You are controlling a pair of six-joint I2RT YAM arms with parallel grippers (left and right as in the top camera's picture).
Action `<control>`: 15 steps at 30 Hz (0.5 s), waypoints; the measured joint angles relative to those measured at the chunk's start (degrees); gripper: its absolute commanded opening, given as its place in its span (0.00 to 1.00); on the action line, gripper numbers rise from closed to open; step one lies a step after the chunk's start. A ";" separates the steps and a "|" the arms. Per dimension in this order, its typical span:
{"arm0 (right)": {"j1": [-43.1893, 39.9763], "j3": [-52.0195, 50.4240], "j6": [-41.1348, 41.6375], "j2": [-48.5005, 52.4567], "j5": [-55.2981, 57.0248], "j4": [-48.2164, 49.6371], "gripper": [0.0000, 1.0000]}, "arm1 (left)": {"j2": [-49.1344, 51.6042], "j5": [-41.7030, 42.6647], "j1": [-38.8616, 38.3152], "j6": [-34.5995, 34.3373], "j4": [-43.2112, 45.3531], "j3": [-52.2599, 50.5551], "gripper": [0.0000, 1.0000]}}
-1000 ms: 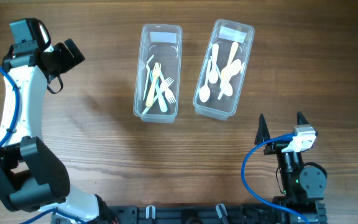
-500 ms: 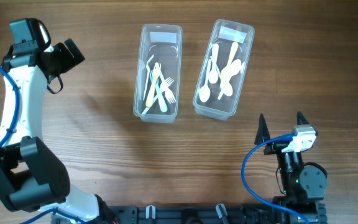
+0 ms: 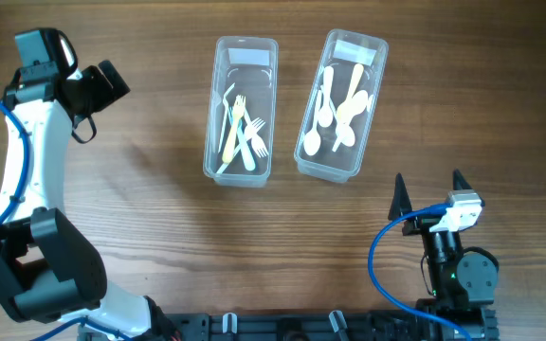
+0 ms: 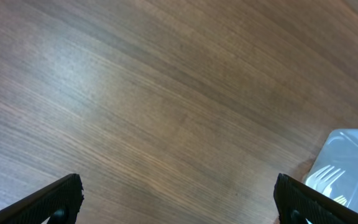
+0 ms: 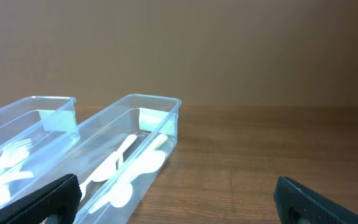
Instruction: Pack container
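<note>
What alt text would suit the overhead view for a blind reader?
On a wooden table, the left container holds forks and the right container holds spoons. The left claw and right claw stand open and empty.

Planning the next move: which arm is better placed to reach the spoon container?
Right, probably: the open right gripper sits near the spoon container, facing it. The left gripper is farther, beyond the fork container.

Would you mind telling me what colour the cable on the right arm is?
The cable is blue, clearest in the overhead view.
</note>
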 measured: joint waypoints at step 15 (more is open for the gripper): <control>0.00 0.00 -0.11 0.00 0.00 -0.02 1.00 | -32.72 2.58 5.90 0.00 -1.22 0.11 1.00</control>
